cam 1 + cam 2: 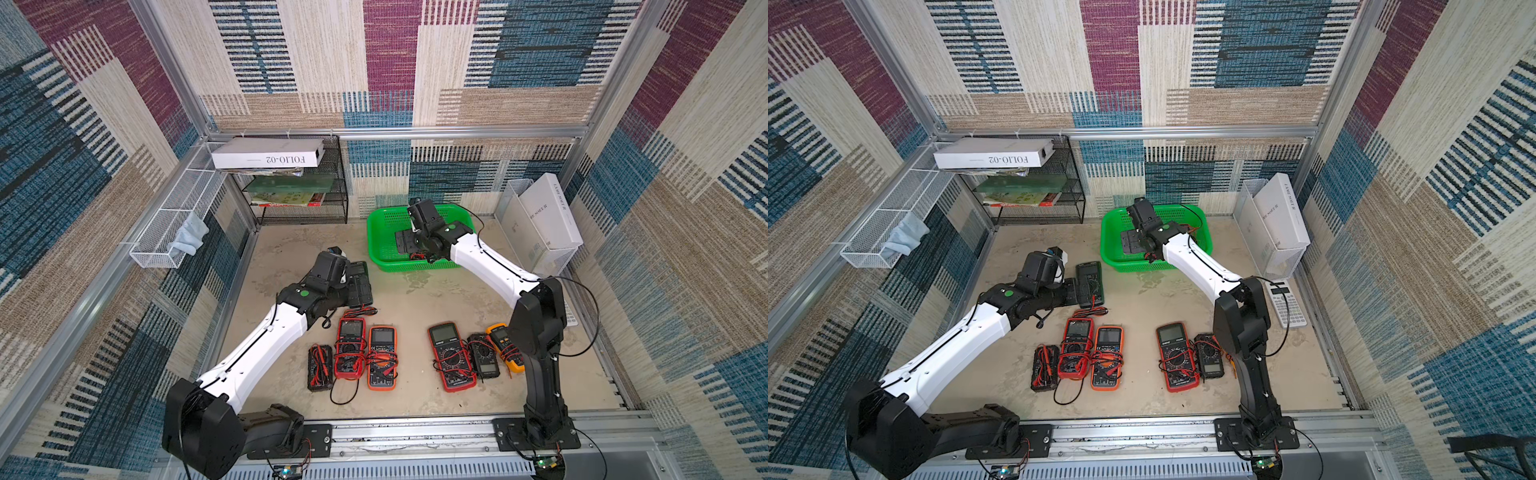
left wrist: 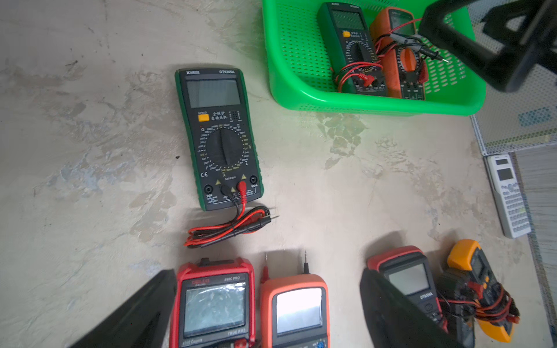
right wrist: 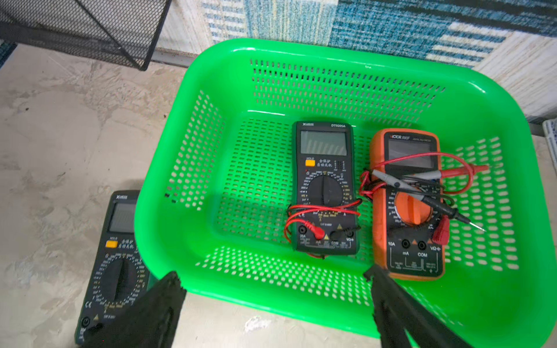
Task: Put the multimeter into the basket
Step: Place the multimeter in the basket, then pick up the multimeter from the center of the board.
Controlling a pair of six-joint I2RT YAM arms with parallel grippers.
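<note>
Right gripper [image 3: 272, 274], jaws apart and empty, hangs over the bright green perforated plastic basket [image 3: 301, 52]; the rigid dark-green plastic-cased multimeter [image 2: 220, 138], leads [image 2: 229, 229] trailing, likely suits a side-to-side grip.

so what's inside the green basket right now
In the green basket lie a dark green multimeter and an orange multimeter side by side, test leads draped over both. Anything beneath them is hidden.

The bright green perforated plastic basket [image 3: 193, 156] had bare floor on its side nearer the black mesh shelf rack [image 1: 299, 183]; a dark green multimeter [image 3: 324, 186] and an orange multimeter [image 3: 407, 205] (leads [image 3: 422, 159] draped loosely across) filled the rest. The mottled beige tabletop [image 1: 415, 299] before it lay open.
</note>
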